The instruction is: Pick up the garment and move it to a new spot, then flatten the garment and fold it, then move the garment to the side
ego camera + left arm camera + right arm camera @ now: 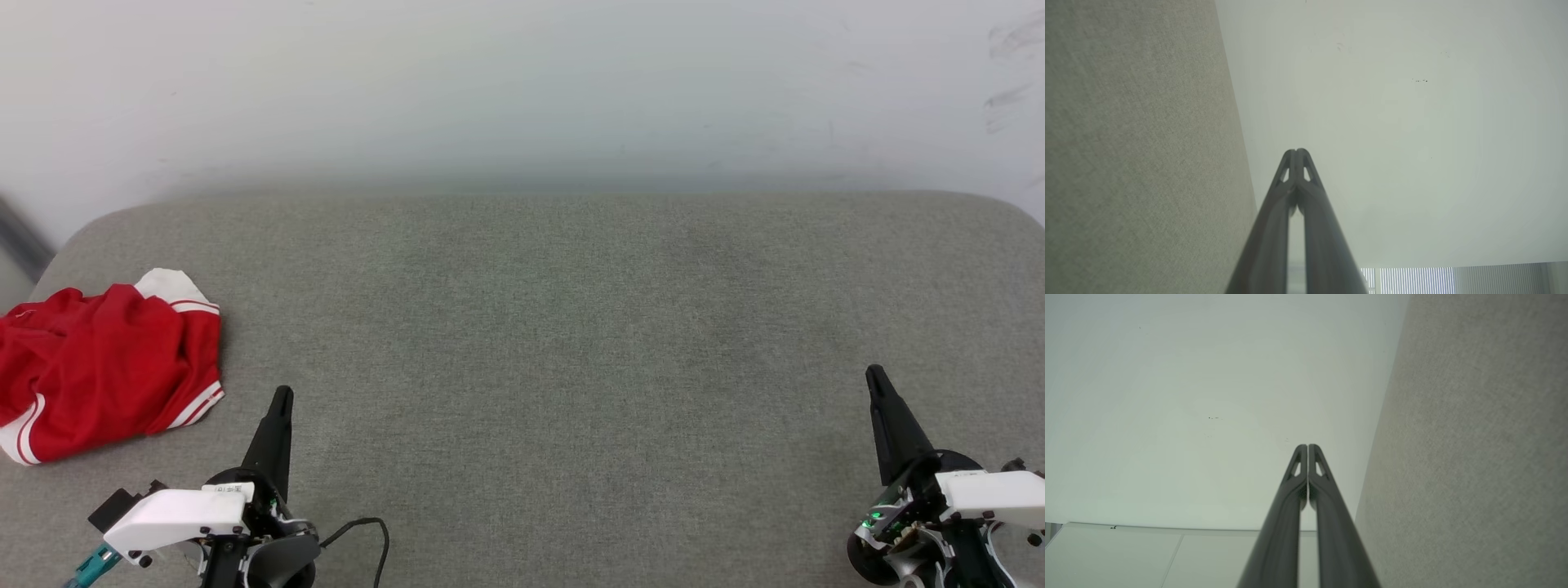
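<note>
Head view — crumpled garment (106,367), far left

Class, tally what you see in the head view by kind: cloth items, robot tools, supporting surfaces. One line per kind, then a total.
Cloth: 1, the red garment
Tools: 2, the left tool and the right tool, both shut
Surfaces: 1, the grey padded surface
Total: 4

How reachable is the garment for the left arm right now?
Probably yes: the garment lies just left of the left gripper, with only bare grey cushion between them. The gripper is shut, so it would need to open first.
</note>
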